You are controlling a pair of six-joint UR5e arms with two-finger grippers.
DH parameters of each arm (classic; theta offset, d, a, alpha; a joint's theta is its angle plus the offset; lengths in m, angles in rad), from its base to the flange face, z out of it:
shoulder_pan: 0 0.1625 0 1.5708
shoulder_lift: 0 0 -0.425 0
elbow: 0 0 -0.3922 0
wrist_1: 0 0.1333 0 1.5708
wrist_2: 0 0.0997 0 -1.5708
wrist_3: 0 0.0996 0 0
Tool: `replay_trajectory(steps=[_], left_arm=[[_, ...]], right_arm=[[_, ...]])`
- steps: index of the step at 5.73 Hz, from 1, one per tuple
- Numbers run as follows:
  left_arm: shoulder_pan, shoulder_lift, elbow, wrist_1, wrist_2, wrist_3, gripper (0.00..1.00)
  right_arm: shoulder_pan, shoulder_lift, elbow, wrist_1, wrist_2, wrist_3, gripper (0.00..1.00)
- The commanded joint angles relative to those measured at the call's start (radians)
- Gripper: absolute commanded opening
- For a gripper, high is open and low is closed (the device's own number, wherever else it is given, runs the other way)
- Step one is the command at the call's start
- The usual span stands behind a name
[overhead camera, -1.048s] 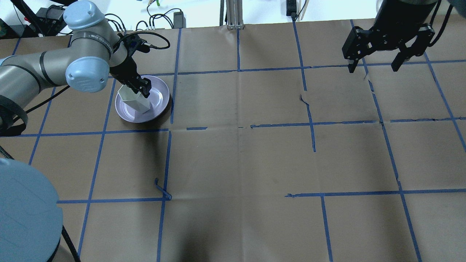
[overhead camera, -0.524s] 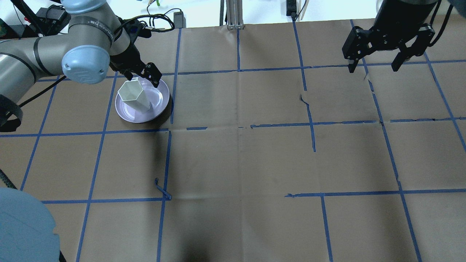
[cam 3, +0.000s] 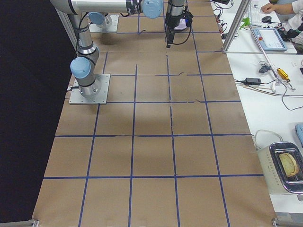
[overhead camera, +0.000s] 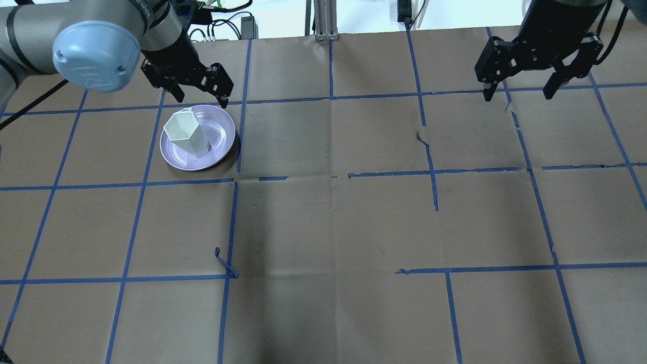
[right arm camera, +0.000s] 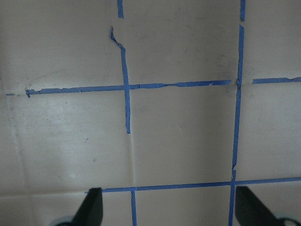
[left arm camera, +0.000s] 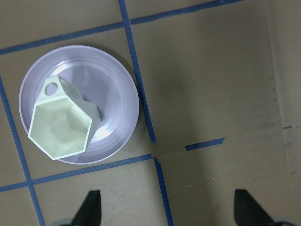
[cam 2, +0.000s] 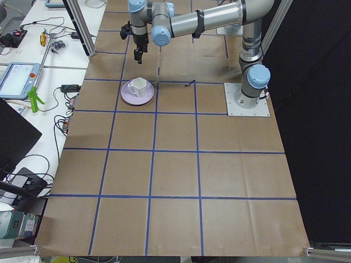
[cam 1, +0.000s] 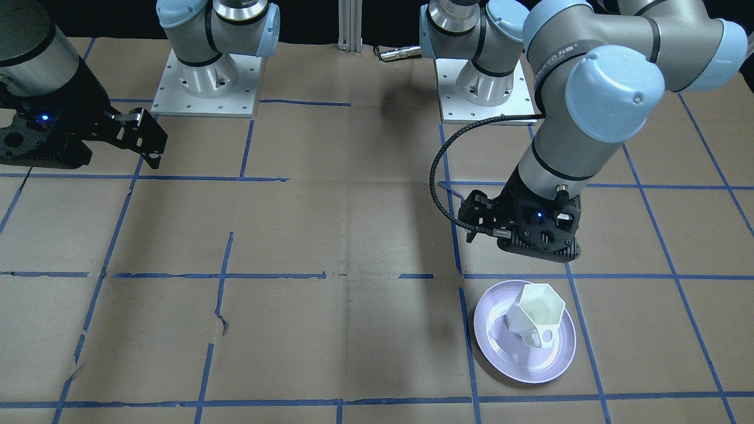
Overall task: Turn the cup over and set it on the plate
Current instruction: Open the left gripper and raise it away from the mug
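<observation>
The brown worktop point(overhead camera: 354, 227) is ruled into squares by blue tape point(overhead camera: 151, 277), which is torn in places. The plate point(overhead camera: 222, 139) is set on it at the upper left of the overhead view, just beside a tape line.

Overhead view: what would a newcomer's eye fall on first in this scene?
The white cup stands mouth up on the lavender plate, at the far left of the view. The left gripper hovers open just beyond the plate, holding nothing. The right gripper hangs open at the far right, away from both.
</observation>
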Motion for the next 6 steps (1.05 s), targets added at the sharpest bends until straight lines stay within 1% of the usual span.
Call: replay_trajectory(steps=[1, 4, 5, 6], left_arm=[[-0.022, 0.108, -0.022, -0.080, 0.000, -0.035, 0.98], [-0.022, 0.155, 0.002, -0.165, 0.003, -0.072, 0.98], [-0.022, 0.158, 0.006, -0.168, 0.042, -0.072, 0.98], [-0.020, 0.153, 0.005, -0.165, 0.040, -0.072, 0.98]], right_arm=[[0.000, 0.000, 0.000, 0.000, 0.000, 0.000, 1.00], [0.000, 0.000, 0.000, 0.000, 0.000, 0.000, 1.00], [0.000, 0.000, 0.000, 0.000, 0.000, 0.000, 1.00], [0.000, 0.000, 0.000, 0.000, 0.000, 0.000, 1.00]])
